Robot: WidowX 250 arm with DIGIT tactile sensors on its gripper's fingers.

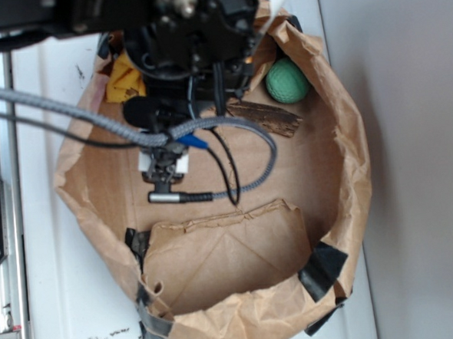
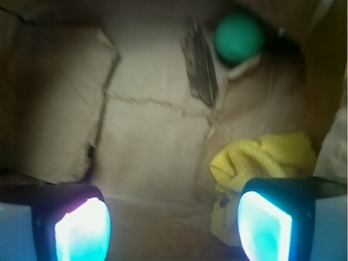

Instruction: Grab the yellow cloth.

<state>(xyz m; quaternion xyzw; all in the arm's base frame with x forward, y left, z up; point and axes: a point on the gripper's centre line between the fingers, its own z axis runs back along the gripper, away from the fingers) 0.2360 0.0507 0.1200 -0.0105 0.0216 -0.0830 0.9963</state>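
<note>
The yellow cloth [image 2: 269,159] is seen crumpled in ribbed folds (bright, soft, towel-like). It is laid on the brown paper floor, against the paper wall.

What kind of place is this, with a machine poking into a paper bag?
Probably a robot test bench rather than a home. A cut-down brown paper bag sits on a white tabletop beside a metal rail, holding practice items: a yellow cloth, green ball and bark-like piece.
</note>
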